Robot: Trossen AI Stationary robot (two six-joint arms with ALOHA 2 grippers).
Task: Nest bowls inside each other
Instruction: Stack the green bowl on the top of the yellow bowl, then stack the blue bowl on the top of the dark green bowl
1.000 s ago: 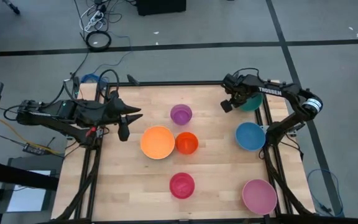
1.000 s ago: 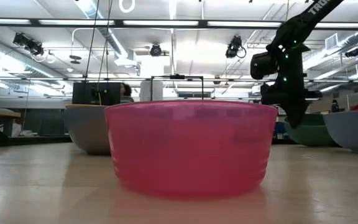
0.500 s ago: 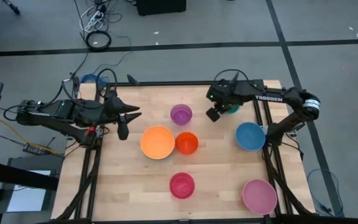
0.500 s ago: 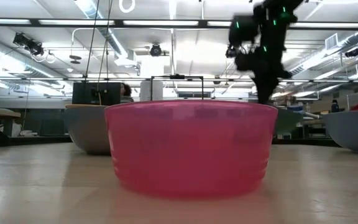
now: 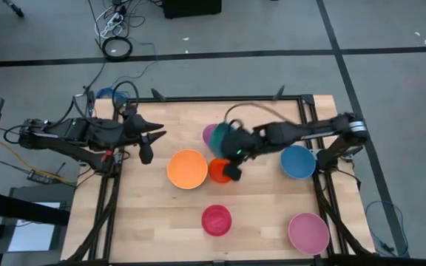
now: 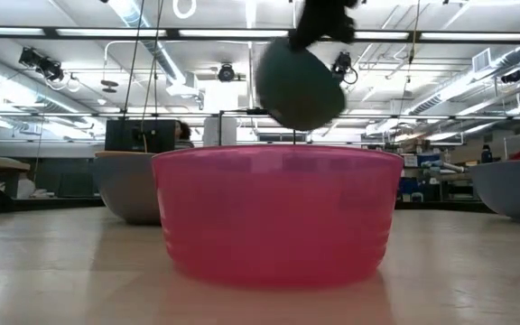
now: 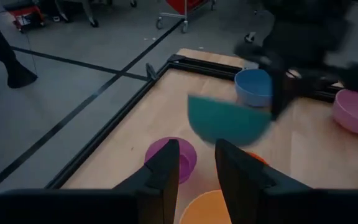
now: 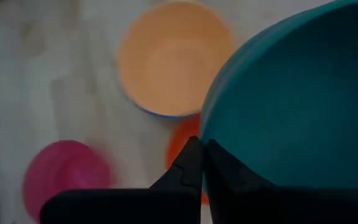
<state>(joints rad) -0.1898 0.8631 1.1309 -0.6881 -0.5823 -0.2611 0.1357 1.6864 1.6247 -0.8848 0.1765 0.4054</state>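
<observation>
My right gripper [image 5: 233, 145] is shut on the teal bowl [image 5: 222, 135], which hangs in the air over the table's middle, above the purple bowl [image 5: 208, 131] and the small orange bowl [image 5: 219, 171]. In the low view the teal bowl [image 6: 301, 86] is high above the magenta-red bowl [image 6: 278, 212]. A yellow-orange bowl [image 5: 187, 168] rests on its base left of the orange one. My left gripper [image 5: 154, 142] waits at the table's left edge, open, nothing between its fingers [image 7: 166, 171]. My right gripper pinches the teal bowl's rim [image 8: 211, 134] between its two fingers, which slant down from the table's right side. The bowl is lifted clear of the table and of the other bowls, tilted, hanging beside and below the fingers.
A blue bowl [image 5: 297, 161] stands at the right edge and a pink bowl [image 5: 308, 232] at the near right corner. The magenta-red bowl [image 5: 217, 219] sits near the front middle. A black frame [image 5: 198, 98] borders the wooden table; cables lie beyond the far edge.
My right gripper has swung from the table's far right corner toward its middle and risen, rolling as it went. The teal bowl has gone with it, lifted clear of the table and tipped, and now hangs over the purple and orange bowls.
</observation>
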